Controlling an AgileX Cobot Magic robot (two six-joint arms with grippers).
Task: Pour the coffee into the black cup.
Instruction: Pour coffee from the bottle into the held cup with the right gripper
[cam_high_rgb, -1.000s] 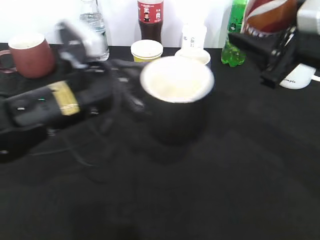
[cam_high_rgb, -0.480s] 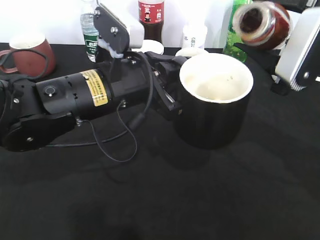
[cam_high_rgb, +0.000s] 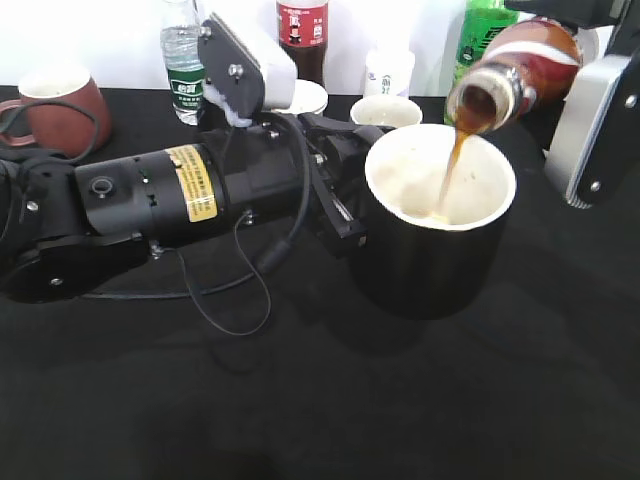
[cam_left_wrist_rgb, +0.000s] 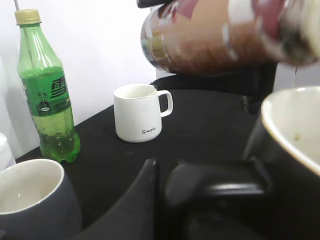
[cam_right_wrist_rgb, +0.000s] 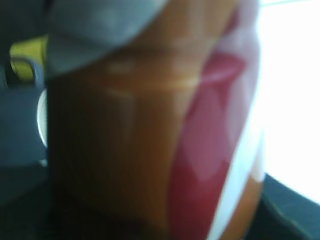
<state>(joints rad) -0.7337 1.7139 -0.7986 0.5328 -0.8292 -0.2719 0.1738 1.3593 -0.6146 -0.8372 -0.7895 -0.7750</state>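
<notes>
The black cup (cam_high_rgb: 430, 255), glossy with a white inside, is held by its handle in my left gripper (cam_high_rgb: 345, 200), which is shut on it. It also shows in the left wrist view (cam_left_wrist_rgb: 295, 150) with the gripper (cam_left_wrist_rgb: 200, 187). My right gripper, its fingers hidden behind the bottle, holds the coffee bottle (cam_high_rgb: 520, 65) tilted above the cup's rim. A dark brown stream (cam_high_rgb: 452, 170) runs from its mouth into the cup. The bottle fills the right wrist view (cam_right_wrist_rgb: 150, 125) and shows in the left wrist view (cam_left_wrist_rgb: 215, 35).
Along the back stand a maroon mug (cam_high_rgb: 60, 105), a water bottle (cam_high_rgb: 185, 60), a cola bottle (cam_high_rgb: 300, 35), a paper cup (cam_high_rgb: 300, 95), a grey-blue mug (cam_high_rgb: 385, 110) and a green bottle (cam_high_rgb: 480, 30). A white mug (cam_left_wrist_rgb: 137, 120) stands on the black cloth.
The left arm brought the black cup forward and right. The bottle tipped further over the cup, and coffee now streams into it.
</notes>
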